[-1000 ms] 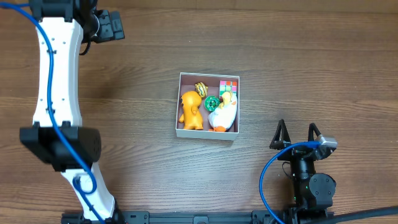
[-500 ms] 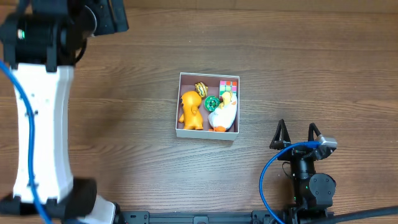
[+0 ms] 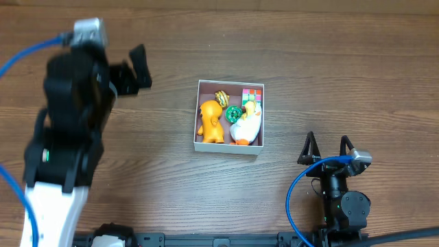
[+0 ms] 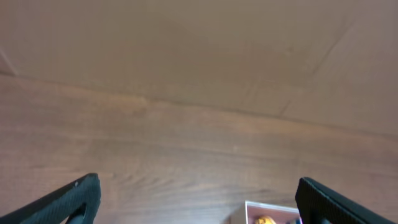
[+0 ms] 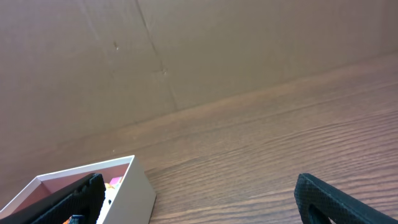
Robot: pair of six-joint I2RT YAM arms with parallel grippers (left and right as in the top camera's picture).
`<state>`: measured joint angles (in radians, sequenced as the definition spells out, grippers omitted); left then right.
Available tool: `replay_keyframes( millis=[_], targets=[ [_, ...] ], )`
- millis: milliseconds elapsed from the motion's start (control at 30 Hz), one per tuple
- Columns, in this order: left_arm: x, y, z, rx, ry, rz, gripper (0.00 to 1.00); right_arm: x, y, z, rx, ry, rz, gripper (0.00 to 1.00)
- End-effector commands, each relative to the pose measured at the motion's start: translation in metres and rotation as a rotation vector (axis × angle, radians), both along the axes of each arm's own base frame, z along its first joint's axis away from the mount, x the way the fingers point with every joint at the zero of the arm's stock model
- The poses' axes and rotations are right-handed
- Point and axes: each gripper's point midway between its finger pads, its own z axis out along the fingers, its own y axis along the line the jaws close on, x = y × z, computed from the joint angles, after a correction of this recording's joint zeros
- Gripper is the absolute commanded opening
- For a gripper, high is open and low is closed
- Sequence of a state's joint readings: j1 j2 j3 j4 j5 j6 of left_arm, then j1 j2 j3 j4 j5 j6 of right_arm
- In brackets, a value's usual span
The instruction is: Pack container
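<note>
The container, a shallow white-walled square box with a pink inside, sits mid-table. It holds an orange toy, a white duck, a green round toy, a striped yellow toy and a multi-coloured cube. My left gripper is open and empty, raised to the left of the box. Its wrist view shows the box's corner low down. My right gripper is open and empty, to the front right of the box. In its wrist view the box wall is at the lower left.
The bulky white left arm spans the left side of the wooden table. A blue cable loops beside the right arm's base. A brown cardboard wall stands behind the table.
The left arm has swung away from the far left corner; its gripper is now lower in the overhead view and further right. The right arm and the box's contents have not moved.
</note>
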<state>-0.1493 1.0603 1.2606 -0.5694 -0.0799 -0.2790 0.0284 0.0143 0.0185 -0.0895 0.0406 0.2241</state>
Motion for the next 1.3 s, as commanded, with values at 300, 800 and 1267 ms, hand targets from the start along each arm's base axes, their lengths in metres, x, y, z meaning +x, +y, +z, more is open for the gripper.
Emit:
replay_keyframes(
  millis=[300, 800, 1267],
  targets=[
    [-0.101, 0.016, -0.026, -0.047, -0.325, 0.003, 1.0, 0.0, 0.002, 0.0, -0.008, -0.011, 0.011, 1.0],
    [-0.122, -0.002, -0.069, 0.269, -0.459, -0.17, 1.0, 0.0, 0.002, 0.0, -0.008, -0.011, 0.011, 1.0],
    [-0.124, 0.012, -0.09, 0.403, -0.592, -0.1, 1.0, 0.0, 0.002, 0.0, -0.008, -0.011, 0.011, 1.0]
  ],
)
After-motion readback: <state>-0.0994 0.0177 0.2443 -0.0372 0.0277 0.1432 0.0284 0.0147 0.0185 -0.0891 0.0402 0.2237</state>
